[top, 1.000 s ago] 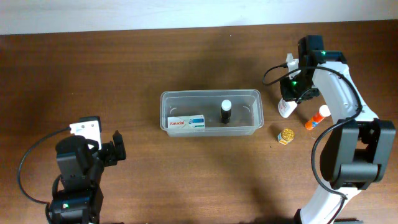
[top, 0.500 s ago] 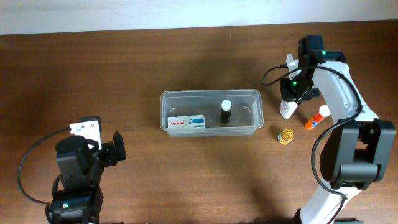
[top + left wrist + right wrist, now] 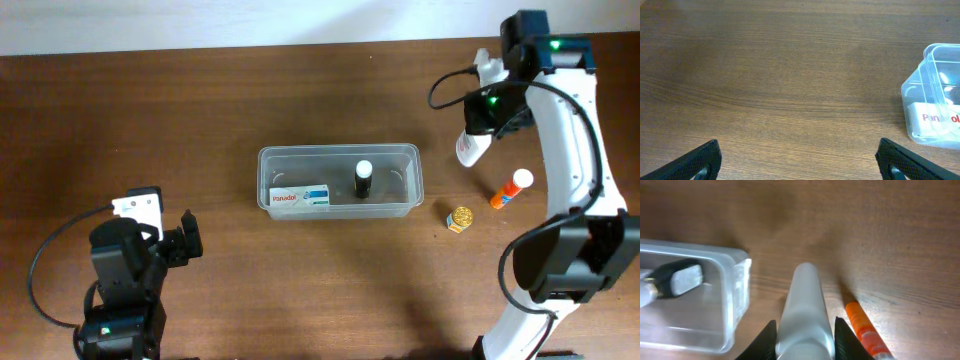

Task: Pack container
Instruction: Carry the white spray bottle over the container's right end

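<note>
Right gripper (image 3: 805, 342) is clamped on the white bottle (image 3: 804, 300). Its two dark fingers (image 3: 766, 341) press the round body from both sides, and the bottle seems to hang free above the table (image 3: 150, 120). In the overhead view the container (image 3: 340, 150) lies at the middle of the table, and the held bottle is at about two o'clock from it. To do this step well, I think the arm should carry the bottle toward eight o'clock, high enough to pass the rim. It should then lower the bottle into the free end at three o'clock of the dark bottle (image 3: 363, 181) and let go only when it is low. The white bottle is a smooth, glossy cylinder, so it may slip or roll. The container is thin clear plastic with rounded corners, and probably light enough to slide if it is bumped. The Panadol box (image 3: 300, 197) inside is flat-faced cardboard. At three o'clock outside lies an orange stick (image 3: 509, 189), and at four o'clock a small gold jar (image 3: 460, 218). Left gripper (image 3: 799, 162) waits at eight o'clock, with jaws wide apart and holding nothing.
</note>
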